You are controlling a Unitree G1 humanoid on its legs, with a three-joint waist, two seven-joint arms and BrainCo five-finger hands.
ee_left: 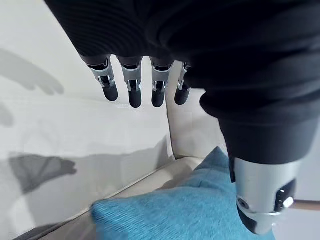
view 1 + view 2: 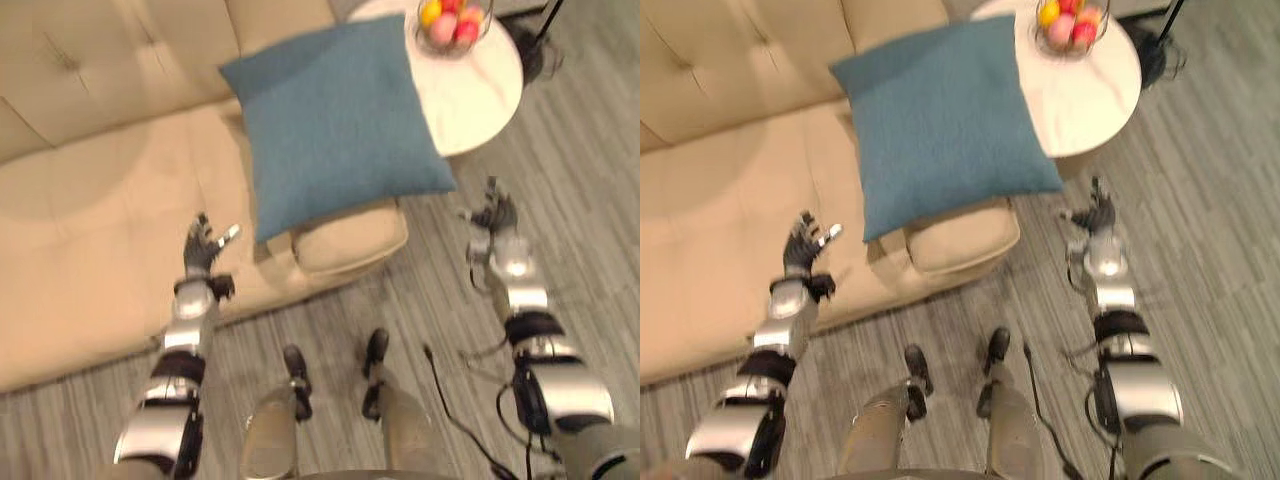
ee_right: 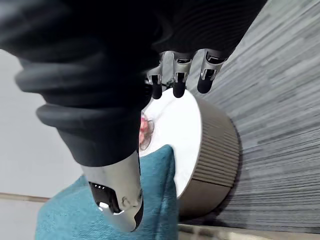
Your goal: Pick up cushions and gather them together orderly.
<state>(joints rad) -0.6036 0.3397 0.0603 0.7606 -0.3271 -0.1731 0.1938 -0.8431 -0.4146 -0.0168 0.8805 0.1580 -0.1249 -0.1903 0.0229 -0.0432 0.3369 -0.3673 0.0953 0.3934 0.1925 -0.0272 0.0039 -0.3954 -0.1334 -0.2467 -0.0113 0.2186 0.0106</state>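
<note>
A blue square cushion (image 2: 335, 125) leans on the beige sofa's armrest (image 2: 345, 238) at the right end of the seat, its far corner reaching over the round table. My left hand (image 2: 203, 247) hovers open over the seat's front edge, left of the cushion and apart from it. In the left wrist view the cushion (image 1: 190, 210) lies past the straight fingers (image 1: 134, 87). My right hand (image 2: 493, 215) is open above the floor, right of the cushion's near corner, holding nothing. The right wrist view has the cushion (image 3: 100, 210) beside the table.
The beige sofa (image 2: 90, 200) spans the left and back. A round white side table (image 2: 475, 75) stands at the sofa's right end with a wire bowl of coloured fruit (image 2: 452, 22) on it. Grey striped floor (image 2: 590, 180) lies in front and to the right.
</note>
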